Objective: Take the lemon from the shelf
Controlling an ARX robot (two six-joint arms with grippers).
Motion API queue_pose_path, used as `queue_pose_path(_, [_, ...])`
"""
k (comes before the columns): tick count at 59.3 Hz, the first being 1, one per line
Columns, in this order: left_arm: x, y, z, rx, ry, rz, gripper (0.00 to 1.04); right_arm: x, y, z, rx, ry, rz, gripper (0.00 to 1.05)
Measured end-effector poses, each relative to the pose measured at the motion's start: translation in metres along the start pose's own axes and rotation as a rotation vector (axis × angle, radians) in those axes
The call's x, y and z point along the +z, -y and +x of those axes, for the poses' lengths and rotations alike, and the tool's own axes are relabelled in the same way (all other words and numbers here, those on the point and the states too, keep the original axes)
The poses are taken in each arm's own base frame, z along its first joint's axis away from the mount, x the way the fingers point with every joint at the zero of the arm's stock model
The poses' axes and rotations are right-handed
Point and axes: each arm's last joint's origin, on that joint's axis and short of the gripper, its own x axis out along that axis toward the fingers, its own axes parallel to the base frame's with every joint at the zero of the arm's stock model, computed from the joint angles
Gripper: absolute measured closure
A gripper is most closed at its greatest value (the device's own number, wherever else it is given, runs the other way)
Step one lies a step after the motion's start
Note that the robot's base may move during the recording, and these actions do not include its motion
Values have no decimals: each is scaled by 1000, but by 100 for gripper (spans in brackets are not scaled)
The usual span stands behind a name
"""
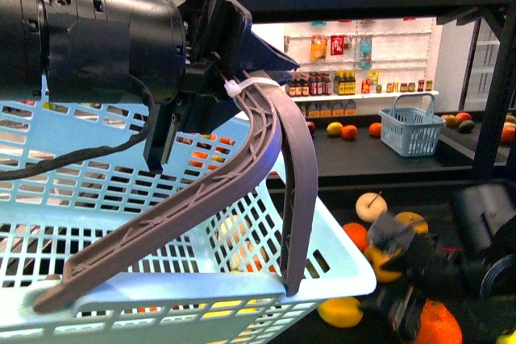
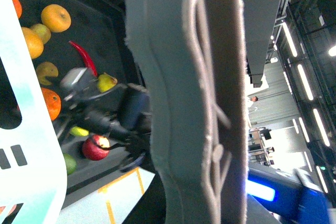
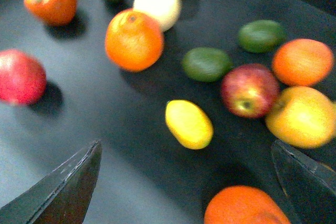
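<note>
Setting: a shop-like room is being faced; loose fruit is being carried on a tier of the wide black metal shelf (image 3: 105, 145).
Left gripper (image 1: 222, 70): apparently being clamped on the grey ribbed plastic handles (image 1: 270, 130) of the light blue slotted plastic basket (image 1: 97, 191).
Right gripper (image 3: 186, 182): fingers are being held spread and empty above the tier.
Lemon: the oval yellow lemon (image 3: 189, 124) is lying on the tier, just ahead, between the fingers.
Progress: nothing is being gripped yet; descent, grasp and lift are left.
Count: one lemon, three round oranges (image 3: 134, 39), two red apples (image 3: 249, 90).

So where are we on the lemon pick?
Done: left gripper holds the basket handle; right gripper is open over the shelf, lined up on the lemon. In hand: the approach, no contact yet. Left: close on the lemon and lift it off.
</note>
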Motion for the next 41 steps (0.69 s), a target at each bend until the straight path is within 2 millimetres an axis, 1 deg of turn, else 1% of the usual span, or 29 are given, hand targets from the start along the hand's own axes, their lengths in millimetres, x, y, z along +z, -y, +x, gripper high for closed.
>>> queue_pose_path(1, [0,0,0,0,0,1,98,-11,-6,9,25,-24,-44,7])
queue_pose_path(3, [0,0,0,0,0,0,98,-21,-12,17,48,-43,-86,7])
queue_pose_path(4, [0,0,0,0,1,0,98,-30,-18,24,70,-58,-131,7])
queue_pose_path(6, [0,0,0,3,5,-2,98,-42,-25,32,96,-72,-167,7])
queue_pose_path(10, [1,0,0,5,7,-2,98,-52,-31,42,116,-80,-205,7])
queue_pose_path(14, [0,0,0,2,3,-1,98,-52,-29,48,113,-69,-248,7])
queue_pose_path(23, [0,0,0,0,0,-3,98,-30,-10,55,35,4,-362,7])
queue_pose_path(29, [0,0,0,0,0,-2,98,-23,-4,61,4,26,-429,7])
queue_pose_path(33, [0,0,0,0,0,-1,98,-25,-2,66,16,14,-457,7])
queue_pose_path(38, [0,0,0,1,1,-2,98,-39,-5,79,48,-29,-466,7])
queue_pose_path(41, [0,0,0,1,1,-2,98,-44,-4,83,50,-40,-464,7])
